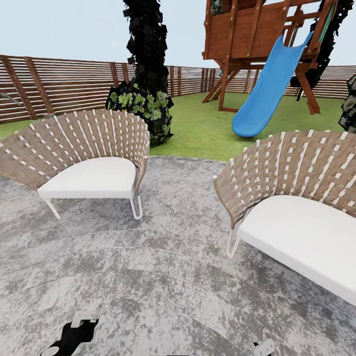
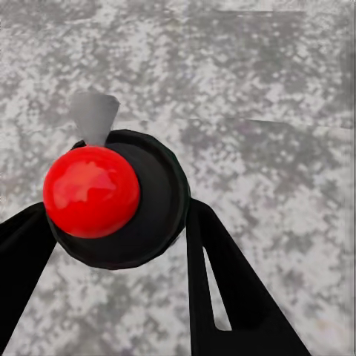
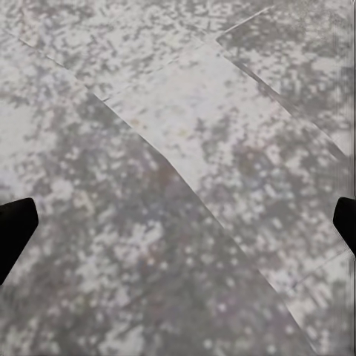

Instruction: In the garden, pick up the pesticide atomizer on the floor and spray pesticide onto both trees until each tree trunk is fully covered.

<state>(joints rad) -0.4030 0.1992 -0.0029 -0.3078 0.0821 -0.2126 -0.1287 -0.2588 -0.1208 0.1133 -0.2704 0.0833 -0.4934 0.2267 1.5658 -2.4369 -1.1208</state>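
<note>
Already you've got the pesticide atomizer (image 2: 111, 200) clamped in the left gripper (image 2: 111, 245), black fingers (image 2: 222, 282) on either side of its black body, red cap toward the wrist camera and grey nozzle pointing off past it over the grey paving (image 1: 163, 277). Right gripper (image 3: 178, 222) hangs spread apart, nothing in it. No bare grey-brown trunk ahead yet. Count: two woven chairs (image 1: 84, 158), one blue slide (image 1: 269, 89), two dark column trees (image 1: 146, 59) on the lawn (image 1: 207, 128). My read: you turn the base to find the trees.
</note>
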